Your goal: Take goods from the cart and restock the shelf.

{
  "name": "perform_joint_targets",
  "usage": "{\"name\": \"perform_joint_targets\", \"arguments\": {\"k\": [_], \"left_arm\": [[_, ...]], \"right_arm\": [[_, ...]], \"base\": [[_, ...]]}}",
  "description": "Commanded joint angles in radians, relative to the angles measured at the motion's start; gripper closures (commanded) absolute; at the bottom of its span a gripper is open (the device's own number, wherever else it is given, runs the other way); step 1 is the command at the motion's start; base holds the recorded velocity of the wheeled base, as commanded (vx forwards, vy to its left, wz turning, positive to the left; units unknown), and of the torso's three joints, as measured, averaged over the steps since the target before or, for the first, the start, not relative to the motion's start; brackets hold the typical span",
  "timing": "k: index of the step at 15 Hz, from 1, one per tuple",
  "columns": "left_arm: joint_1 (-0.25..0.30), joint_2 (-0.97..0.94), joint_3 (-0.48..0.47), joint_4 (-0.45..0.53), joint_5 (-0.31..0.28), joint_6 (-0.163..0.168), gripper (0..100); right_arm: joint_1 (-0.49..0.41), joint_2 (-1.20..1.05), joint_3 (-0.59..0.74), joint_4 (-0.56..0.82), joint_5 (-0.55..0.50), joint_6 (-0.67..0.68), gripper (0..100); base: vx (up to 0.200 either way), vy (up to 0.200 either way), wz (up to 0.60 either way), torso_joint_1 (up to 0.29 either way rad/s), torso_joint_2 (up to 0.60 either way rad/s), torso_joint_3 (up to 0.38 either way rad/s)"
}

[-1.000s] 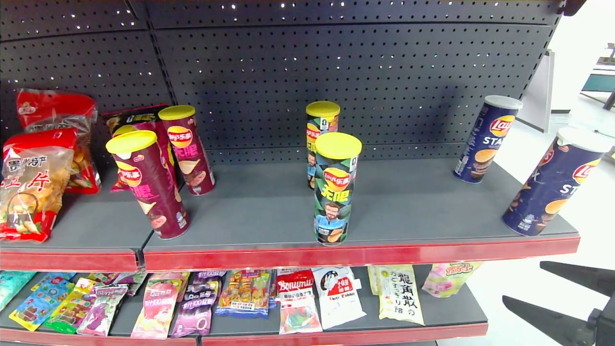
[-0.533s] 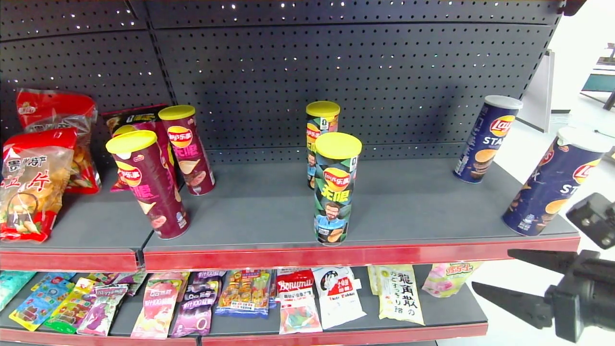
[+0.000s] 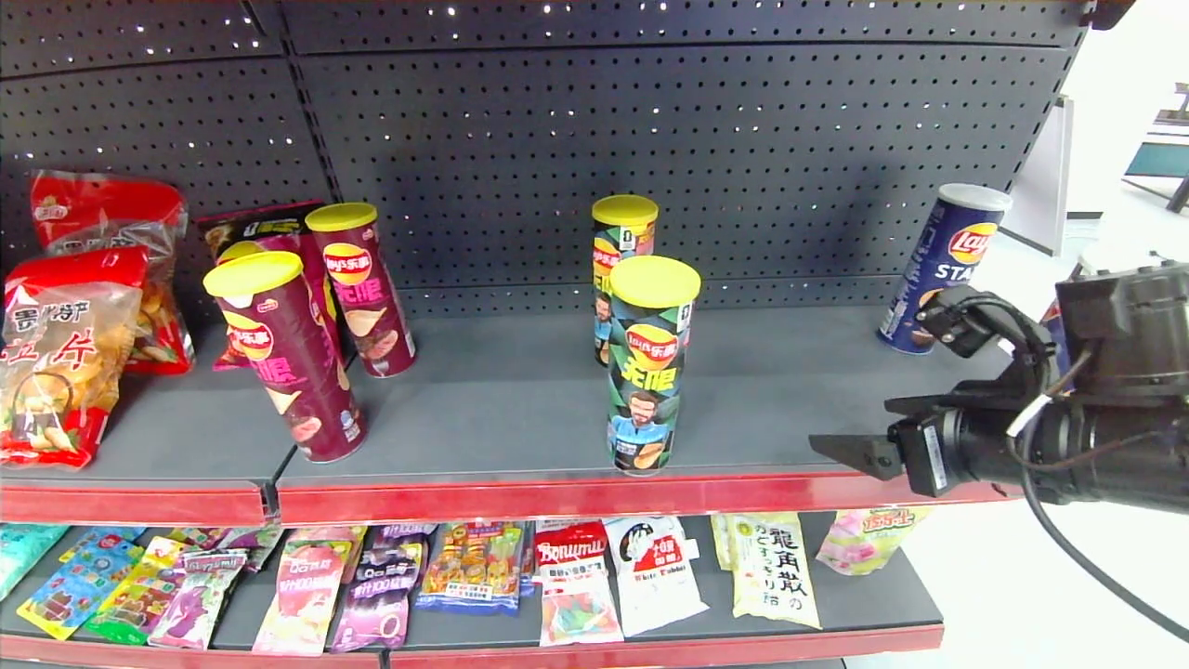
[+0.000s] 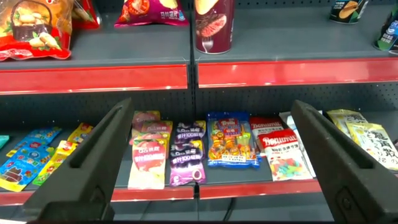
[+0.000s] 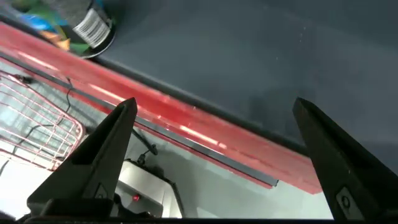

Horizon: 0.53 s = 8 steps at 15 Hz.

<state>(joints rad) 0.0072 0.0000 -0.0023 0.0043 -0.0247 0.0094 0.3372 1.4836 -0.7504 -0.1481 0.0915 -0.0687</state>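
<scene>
While the right gripper [image 3: 850, 423] hangs at the right end of the upper shelf [image 3: 520, 497], level with its red front lip, its two fingers are spread wide and there's nothing between them: empty-handed, folks. Those fingers point to the robot's left along the shelf, towards the green chip can [image 3: 650, 362] standing upright near the lip, with the blue chip can [image 3: 938, 269] upright at the back behind the arm. But the goods we want aren't up here! Look past the lip from the right wrist and there's the wire of the cart [image 5: 43, 118], lying below the shelf edge on the robot's side. What sits inside it I cannot tell. So the relation that counts is this: the cart lies down and back from the right gripper, off the line its fingers point along. By my reckoning the next move calls for staying at shelf height and moving along the upper shelf. Over on the other side, the left gripper [image 4: 210, 104] is also gaping wide and carrying nothing, facing the snack packets [image 4: 186, 162] on the lower shelf [image 4: 261, 190]. I'd back the right arm as the nearer one.
</scene>
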Motion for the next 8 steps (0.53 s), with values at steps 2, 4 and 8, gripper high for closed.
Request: {"name": "perform_joint_targets", "arguments": {"k": [2,4,8], "left_arm": [[0.000,0.000,-0.001,0.000,0.000,0.000,0],[0.000,0.000,0.001,0.000,0.000,0.000,0],[0.000,0.000,0.001,0.000,0.000,0.000,0]], "right_arm": [[0.000,0.138,-0.084,-0.001,-0.004,0.000,0],[0.009,0.184,-0.129,0.001,-0.013,0.000,0],[0.060,0.259,-0.179,0.001,-0.053,0.000,0]], "base": [[0.000,0.000,0.00,0.000,0.00,0.000],[0.000,0.000,0.00,0.000,0.00,0.000],[0.000,0.000,0.00,0.000,0.00,0.000]]}}
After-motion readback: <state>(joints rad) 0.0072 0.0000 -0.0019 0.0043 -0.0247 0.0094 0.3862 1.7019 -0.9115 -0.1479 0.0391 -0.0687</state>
